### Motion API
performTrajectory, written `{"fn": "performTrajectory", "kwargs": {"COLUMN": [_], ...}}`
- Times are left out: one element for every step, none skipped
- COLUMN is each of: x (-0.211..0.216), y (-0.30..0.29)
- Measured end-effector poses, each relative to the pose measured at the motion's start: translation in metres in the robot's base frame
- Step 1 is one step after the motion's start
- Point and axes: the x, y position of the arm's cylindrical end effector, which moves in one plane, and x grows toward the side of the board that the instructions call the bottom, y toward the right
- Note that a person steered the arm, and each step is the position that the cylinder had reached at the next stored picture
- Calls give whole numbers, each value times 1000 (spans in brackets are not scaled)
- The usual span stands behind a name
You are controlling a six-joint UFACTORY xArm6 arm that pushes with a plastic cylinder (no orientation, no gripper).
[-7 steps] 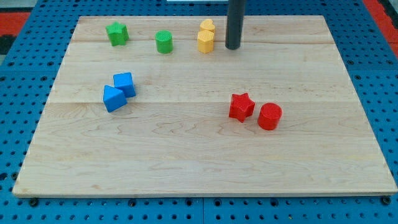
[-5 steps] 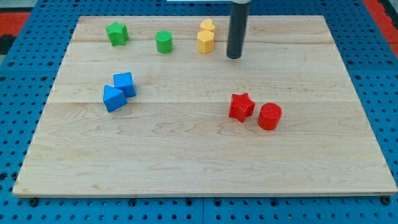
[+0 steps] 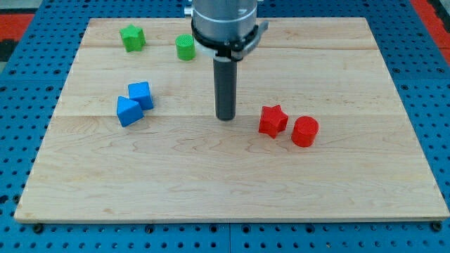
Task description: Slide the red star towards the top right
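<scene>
At the view's far left top, a green star (image 3: 131, 37) sits near the back edge of the wooden surface (image 3: 211, 183). Below it, toward the view's left middle, two blue blocks touch each other: a blue cube (image 3: 141, 94) and, just down-left of it, a blue angular block (image 3: 129, 111) whose exact shape is hard to make out. Moving right along the top, a green cylinder (image 3: 185, 47) stands just beside the arm's grey housing (image 3: 223, 21), which covers part of the top edge and whatever lies behind it.

From that housing the dark rod (image 3: 226, 84) comes straight down, and my tip (image 3: 226, 117) rests on the surface near the middle of the board. The rig has no fingers, so there is nothing to call open or closed. My tip stands to the left of the red star (image 3: 273, 120), near it but apart, with bare wood between them and nothing in the way on that side.

The red star lies right of centre. Just beside it, at its lower right and nearly touching, is a red cylinder (image 3: 304, 131). The surface lies on a blue perforated base (image 3: 21, 84). No containers appear on the board.
</scene>
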Motion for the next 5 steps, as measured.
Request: {"fn": "performTrajectory", "kwargs": {"x": [34,35,35,35,34], "y": [0,6,43,48,49]}}
